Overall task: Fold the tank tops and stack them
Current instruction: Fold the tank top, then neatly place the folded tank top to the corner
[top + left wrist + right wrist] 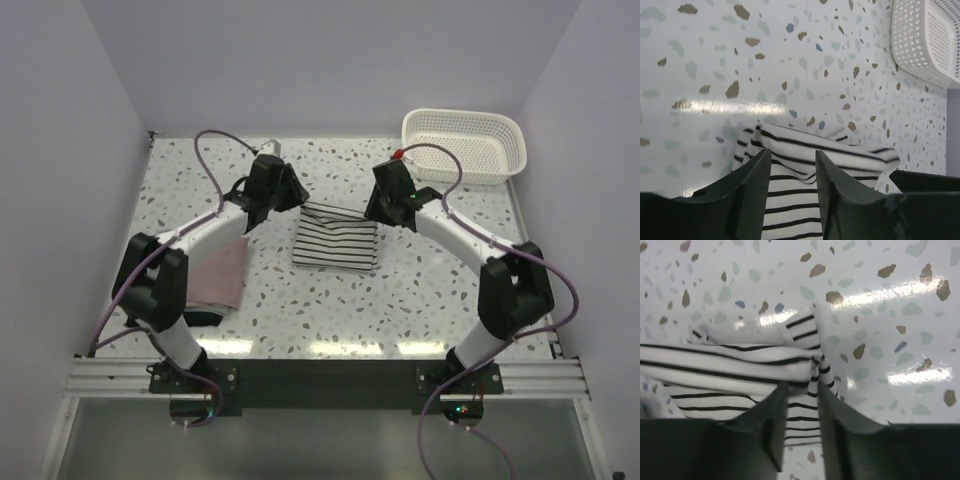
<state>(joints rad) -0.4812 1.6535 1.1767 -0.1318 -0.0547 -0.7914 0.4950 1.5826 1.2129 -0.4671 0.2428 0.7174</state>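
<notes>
The white tank top with thin black stripes (335,245) lies folded into a rectangle at the table's middle. My left gripper (291,200) hovers over its far left corner, and my right gripper (376,211) over its far right corner. In the left wrist view the left gripper (792,152) is open, with the striped cloth (840,155) lying slack below the gap. The right gripper (802,386) is also open, hovering above a bunched edge of the striped top (730,365). A dusty pink tank top (221,275) lies by the left arm, with a dark one (203,318) partly hidden under it.
A white lattice basket (465,146) stands at the back right corner and also shows as a basket (925,40) in the left wrist view. White walls close in the speckled table (330,310) on three sides.
</notes>
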